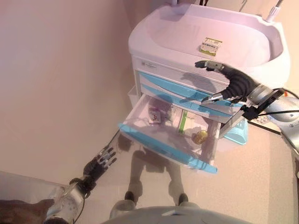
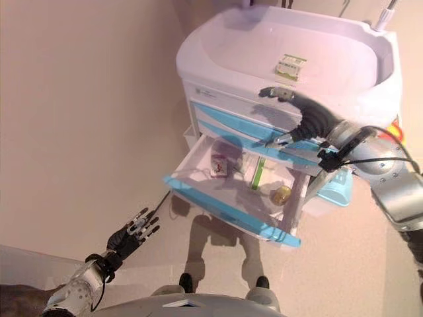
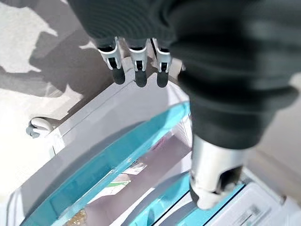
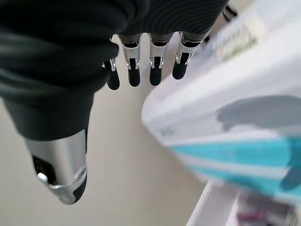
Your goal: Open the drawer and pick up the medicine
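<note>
Medicine (image 1: 155,115) lies in the open drawer (image 1: 163,144) with a green box (image 1: 182,122) and small round yellow jar (image 1: 201,136), below the empty right hand (image 1: 229,81), fingers spread. Left hand (image 1: 100,164) low, fingers relaxed, empty.

No text, number or sign can be read anywhere. A small green-and-white box lies on the white top of the cart (image 1: 177,32), but its print cannot be made out. Printed packets (image 1: 155,114) lie in the open drawer (image 1: 159,144), and their lettering cannot be made out either.
</note>
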Robot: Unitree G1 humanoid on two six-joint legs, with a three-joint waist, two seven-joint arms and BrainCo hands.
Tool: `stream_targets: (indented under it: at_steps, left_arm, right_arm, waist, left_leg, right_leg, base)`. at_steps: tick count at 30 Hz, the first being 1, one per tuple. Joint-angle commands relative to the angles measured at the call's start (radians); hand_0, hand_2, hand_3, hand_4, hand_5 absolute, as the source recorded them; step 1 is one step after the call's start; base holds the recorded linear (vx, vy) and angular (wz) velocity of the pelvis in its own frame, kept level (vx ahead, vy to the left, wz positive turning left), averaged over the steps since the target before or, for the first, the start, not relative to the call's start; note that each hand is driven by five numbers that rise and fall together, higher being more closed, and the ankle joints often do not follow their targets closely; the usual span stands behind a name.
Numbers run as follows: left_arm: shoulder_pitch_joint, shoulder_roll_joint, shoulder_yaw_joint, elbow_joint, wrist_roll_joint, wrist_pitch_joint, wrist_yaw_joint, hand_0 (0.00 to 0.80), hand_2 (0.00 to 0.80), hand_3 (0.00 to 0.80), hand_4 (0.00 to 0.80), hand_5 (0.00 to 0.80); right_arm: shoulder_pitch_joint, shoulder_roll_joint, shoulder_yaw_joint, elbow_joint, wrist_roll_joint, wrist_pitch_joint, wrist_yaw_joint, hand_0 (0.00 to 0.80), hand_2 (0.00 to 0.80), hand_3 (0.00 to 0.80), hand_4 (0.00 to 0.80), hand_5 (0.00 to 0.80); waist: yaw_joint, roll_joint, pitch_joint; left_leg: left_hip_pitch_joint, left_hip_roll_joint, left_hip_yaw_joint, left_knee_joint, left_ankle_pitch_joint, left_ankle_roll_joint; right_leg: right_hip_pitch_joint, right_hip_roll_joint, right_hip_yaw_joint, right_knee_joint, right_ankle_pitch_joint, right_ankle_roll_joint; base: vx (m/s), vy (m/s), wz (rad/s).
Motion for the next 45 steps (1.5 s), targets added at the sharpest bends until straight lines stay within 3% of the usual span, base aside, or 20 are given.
stream_targets:
  at_steps: [1, 4, 16, 30, 35, 45]
  left_arm:
    - [-0.034, 0.053, 0.025, -0.050, 0.081, -0.064, -0.011, 0.000, 0.000, 0.000, 0.000, 0.000]
    - [-0.044, 0.068, 0.020, -0.055, 0.136, -0.079, -0.010, 0.000, 0.000, 0.000, 0.000, 0.000]
    - [-0.070, 0.157, -0.017, -0.049, 0.367, -0.098, 0.030, 0.000, 0.000, 0.000, 0.000, 0.000]
    - [-0.109, 0.322, -0.127, -0.091, 0.650, -0.111, 0.036, 0.000, 0.000, 0.000, 0.000, 0.000]
    - [-0.150, 0.382, -0.178, -0.126, 0.725, -0.097, 0.054, 0.000, 0.000, 0.000, 0.000, 0.000]
    - [-0.183, 0.410, -0.229, -0.145, 0.769, -0.097, 0.054, 0.000, 0.000, 0.000, 0.000, 0.000]
  right_arm:
    - [0.000, 0.041, -0.030, -0.064, 0.089, 0.003, 0.085, 0.000, 0.000, 0.000, 0.000, 0.000]
    - [0.049, 0.068, -0.020, -0.069, 0.079, -0.013, 0.147, 0.000, 0.000, 0.000, 0.000, 0.000]
    - [0.214, 0.134, 0.045, 0.014, 0.056, 0.031, 0.260, 0.000, 0.000, 0.000, 0.000, 0.000]
    - [0.323, 0.164, 0.138, 0.216, 0.102, 0.041, 0.209, 0.000, 0.000, 0.000, 0.000, 0.000]
    - [0.347, 0.154, 0.143, 0.282, 0.147, 0.006, 0.197, 0.000, 0.000, 0.000, 0.000, 0.000]
    - [0.414, 0.147, 0.090, 0.343, 0.136, -0.067, 0.119, 0.000, 0.000, 0.000, 0.000, 0.000]
  waist:
    - [0.006, -0.021, -0.014]
    - [0.000, -0.018, -0.014]
    - [-0.027, -0.005, 0.005]
    - [-0.069, 0.023, 0.037]
    - [-0.089, 0.031, 0.049]
    - [-0.116, 0.028, 0.051]
  left_leg:
    - [-0.057, 0.015, -0.021, 0.125, -0.134, 0.022]
    - [-0.059, 0.017, -0.016, 0.129, -0.132, 0.021]
    - [-0.068, 0.015, 0.001, 0.134, -0.124, 0.020]
    - [-0.080, 0.013, 0.009, 0.144, -0.114, 0.019]
    - [-0.083, 0.009, 0.016, 0.145, -0.111, 0.019]
    - [-0.075, 0.011, 0.024, 0.137, -0.108, 0.019]
  right_leg:
    - [-0.028, -0.046, -0.041, 0.116, -0.049, 0.032]
    - [-0.032, -0.046, -0.035, 0.117, -0.047, 0.032]
    - [-0.051, -0.049, -0.015, 0.116, -0.038, 0.038]
    - [-0.075, -0.052, -0.005, 0.135, -0.041, 0.034]
    - [-0.084, -0.055, 0.003, 0.138, -0.039, 0.034]
    - [-0.082, -0.049, 0.009, 0.132, -0.036, 0.038]
  base:
    - [-0.023, 0.000, -0.03]
    - [-0.017, 0.004, -0.06]
    - [-0.017, 0.012, -0.06]
    - [-0.007, 0.017, 0.00]
    - [-0.013, 0.029, -0.02]
    - [0.000, 0.001, 0.00]
